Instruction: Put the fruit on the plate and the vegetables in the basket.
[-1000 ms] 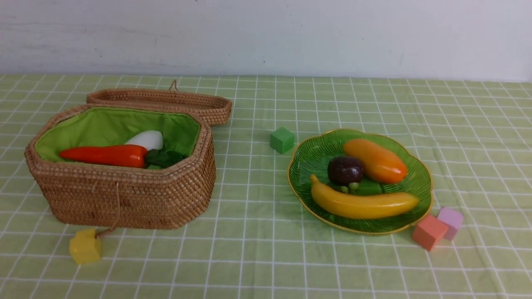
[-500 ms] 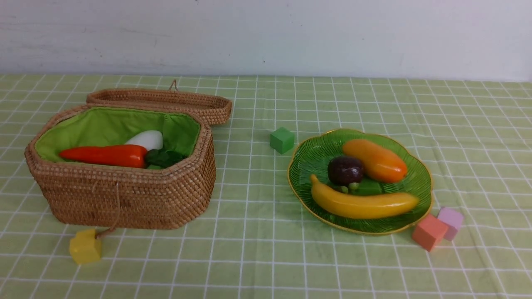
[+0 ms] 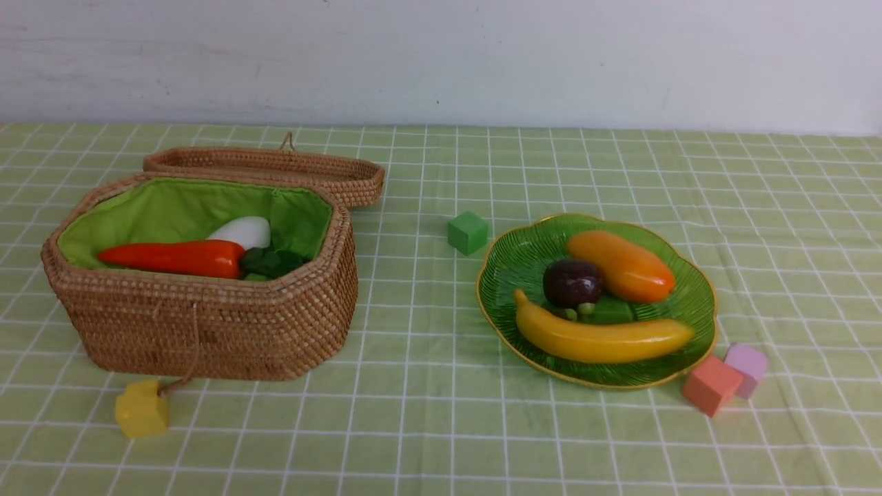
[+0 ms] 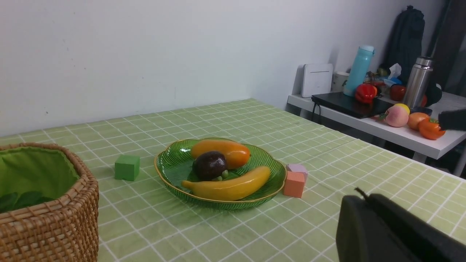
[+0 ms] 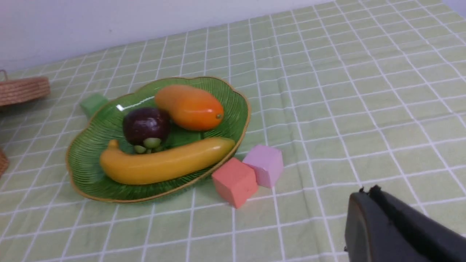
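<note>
On the checked green tablecloth (image 3: 427,413) the basket (image 3: 207,331) sits to the robot's left with its lid (image 3: 269,169) folded back behind it. Inside, on the green lining, lie the carrot (image 3: 176,258) and the white radish (image 3: 242,231), with dark green leaves (image 3: 272,262) beside them; any other vegetables are hidden below the rim. To the right stands the plate (image 3: 510,265), holding the banana (image 3: 603,337) along its near side, the mangosteen (image 3: 572,282) just behind it, and the mango (image 3: 623,265) at the back, touching the mangosteen. A green cube (image 3: 468,232) rests near the plate's far left edge. An orange cube (image 3: 711,384) and a pink cube (image 3: 747,366) touch each other just beside its near right rim. A yellow cube (image 3: 141,408) lies in front of the basket, tied to it by a cord. Neither arm shows in the front view. Each wrist view catches only a dark edge of its own gripper: the left gripper (image 4: 364,198) and the right gripper (image 5: 367,193) both have their jaws closed together, with nothing between them.
</note>
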Robot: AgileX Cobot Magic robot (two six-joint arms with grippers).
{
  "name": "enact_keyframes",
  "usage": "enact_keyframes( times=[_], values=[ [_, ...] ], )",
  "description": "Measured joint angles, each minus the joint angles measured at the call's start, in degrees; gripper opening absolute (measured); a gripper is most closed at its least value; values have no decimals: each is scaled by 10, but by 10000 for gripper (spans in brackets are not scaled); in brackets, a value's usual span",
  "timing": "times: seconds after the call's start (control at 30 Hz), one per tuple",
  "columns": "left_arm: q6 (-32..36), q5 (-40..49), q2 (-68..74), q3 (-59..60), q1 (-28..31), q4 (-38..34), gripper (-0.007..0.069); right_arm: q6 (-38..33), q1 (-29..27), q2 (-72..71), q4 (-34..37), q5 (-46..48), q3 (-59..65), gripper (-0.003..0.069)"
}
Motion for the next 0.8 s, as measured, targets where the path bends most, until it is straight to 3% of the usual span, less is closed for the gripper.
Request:
enact_keyframes(
  times=[0.17, 0.43, 0.8],
  values=[
    [0, 1, 0, 0, 0, 0, -13, 0, -25, -61, -32, -74, 135, -14],
    [0, 2, 0, 0, 0, 0, -13, -9, -29, -67, -56, -59, 142, -13],
    [0, 3, 0, 0, 0, 0, -12, -12, -29, -67, 17, -55, 142, -10]
  ],
)
